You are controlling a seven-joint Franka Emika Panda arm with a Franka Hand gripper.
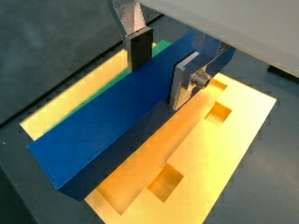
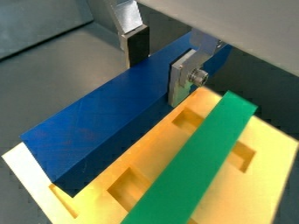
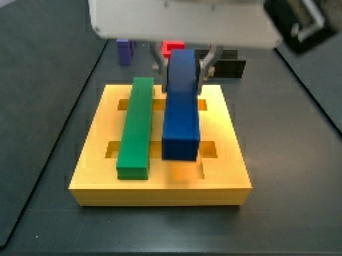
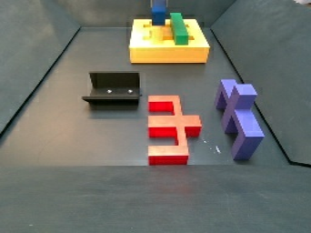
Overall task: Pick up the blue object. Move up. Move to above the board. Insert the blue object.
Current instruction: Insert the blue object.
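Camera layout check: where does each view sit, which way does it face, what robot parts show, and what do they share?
Wrist view: on the arm, looking down along the pincer shut on the blue bar over the board; fingers show.
Wrist view: same mount, opposite side; pincer, green bar.
Side view: close, at the board's short end, angled down; pincer body shows.
Side view: far end of the floor, facing the board; fixture, red piece.
All share the blue bar and board.

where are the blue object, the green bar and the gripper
blue object (image 3: pixel 181 120), side view, its top face
green bar (image 3: pixel 136 125), side view, middle of its top face
gripper (image 1: pixel 163 59), wrist view, midway between its fingertips, over the blue object
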